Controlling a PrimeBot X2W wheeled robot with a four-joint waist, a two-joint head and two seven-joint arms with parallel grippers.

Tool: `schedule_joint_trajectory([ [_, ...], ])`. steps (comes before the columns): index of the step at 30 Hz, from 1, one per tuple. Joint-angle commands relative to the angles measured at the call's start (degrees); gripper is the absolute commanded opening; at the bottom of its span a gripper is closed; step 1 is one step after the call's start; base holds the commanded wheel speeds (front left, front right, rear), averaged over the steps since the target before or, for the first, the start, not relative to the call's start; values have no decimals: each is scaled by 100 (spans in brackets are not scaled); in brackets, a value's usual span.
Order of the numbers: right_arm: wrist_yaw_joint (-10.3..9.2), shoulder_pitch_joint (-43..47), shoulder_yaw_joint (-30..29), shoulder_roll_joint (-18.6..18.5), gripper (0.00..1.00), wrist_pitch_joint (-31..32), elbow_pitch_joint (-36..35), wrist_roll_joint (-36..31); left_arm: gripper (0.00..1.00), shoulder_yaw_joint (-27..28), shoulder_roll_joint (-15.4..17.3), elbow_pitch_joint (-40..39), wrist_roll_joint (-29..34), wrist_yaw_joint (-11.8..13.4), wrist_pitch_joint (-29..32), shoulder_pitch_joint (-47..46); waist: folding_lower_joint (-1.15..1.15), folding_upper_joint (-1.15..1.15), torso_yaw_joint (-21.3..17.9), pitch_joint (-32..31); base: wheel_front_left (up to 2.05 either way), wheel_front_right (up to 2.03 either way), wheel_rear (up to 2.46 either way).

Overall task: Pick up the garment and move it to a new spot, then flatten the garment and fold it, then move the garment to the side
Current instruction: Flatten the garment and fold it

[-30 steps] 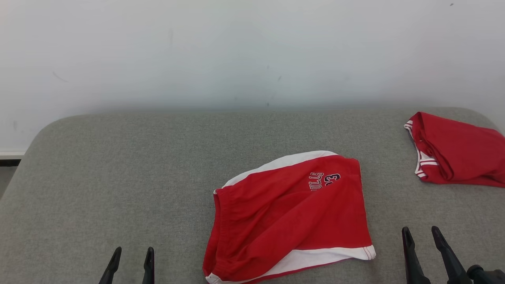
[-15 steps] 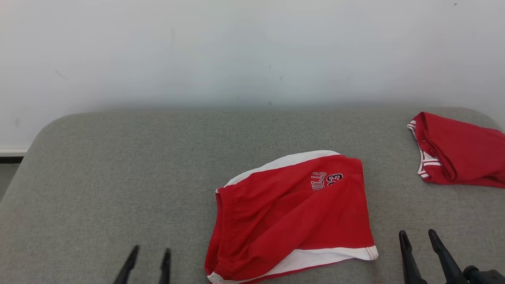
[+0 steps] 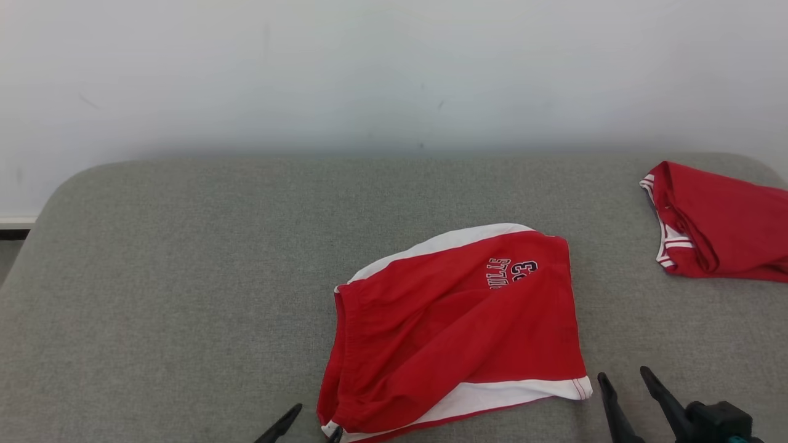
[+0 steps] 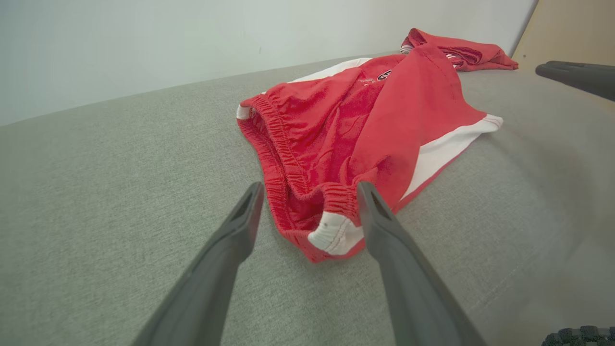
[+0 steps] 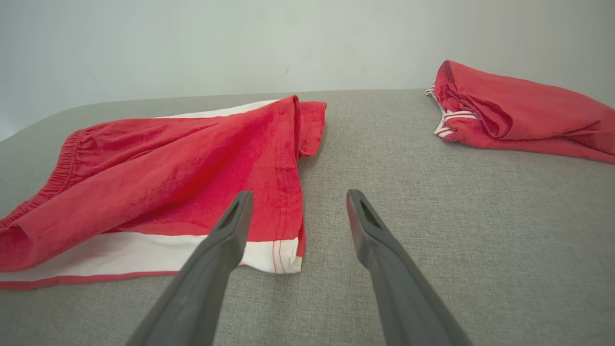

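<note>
The garment is a pair of red shorts (image 3: 455, 326) with white side panels and dark lettering, lying crumpled on the grey padded surface (image 3: 184, 277). My left gripper (image 3: 316, 423) is open at the shorts' near left corner. In the left wrist view the elastic waistband corner (image 4: 331, 230) lies between the fingers of the left gripper (image 4: 310, 187), untouched by either one. My right gripper (image 3: 623, 373) is open just right of the white hem corner (image 5: 283, 254). In the right wrist view the right gripper (image 5: 299, 193) hovers over that corner and holds nothing.
A second red garment with white striped trim (image 3: 720, 227) lies bunched at the far right edge of the surface. A pale wall (image 3: 369, 74) rises behind the surface. The surface's rounded left end (image 3: 43, 227) drops off to the floor.
My left gripper has travelled right to the shorts' waistband corner. My right gripper has shifted left and lower toward the hem corner. The head view has tilted slightly; the shorts lie as before.
</note>
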Motion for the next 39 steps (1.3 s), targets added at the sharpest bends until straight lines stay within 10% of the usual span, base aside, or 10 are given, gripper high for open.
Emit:
schedule_joint_trajectory([
  [1, 4, -95, 68, -41, 100, -21, 88, 33, 100, -134, 90, 39, -58, -5, 14, -128, 0, 0, -17, 60, 0, 0, 0],
  [20, 4, -1264, 1294, -52, 100, -228, 1758, 489, 100, -2204, 708, 932, -1379, 1, 99, -1597, 0, 0, -144, 503, 0, 0, 0],
  [23, 4, -1412, 1466, -17, 99, -248, 1997, 611, 26, -2395, 681, 1041, -1570, 0, 83, -1716, 0, 0, -110, 528, 0, 0, 0],
  [24, 4, -1463, 1519, 4, 8, -254, 2067, 674, 0, -2450, 669, 1069, -1632, 0, 67, -1751, 0, 0, -98, 533, 0, 0, 0],
  [25, 4, -1509, 1578, 38, 0, -258, 2127, 725, 0, -2487, 648, 1080, -1723, 0, 32, -1765, 0, 0, -86, 535, 0, 0, 0],
  [39, 4, -1916, 1378, -391, 0, -262, 879, 808, 0, -1621, 566, 585, -2433, -1, -169, -2179, 0, 0, -134, 680, 0, 0, 0],
])
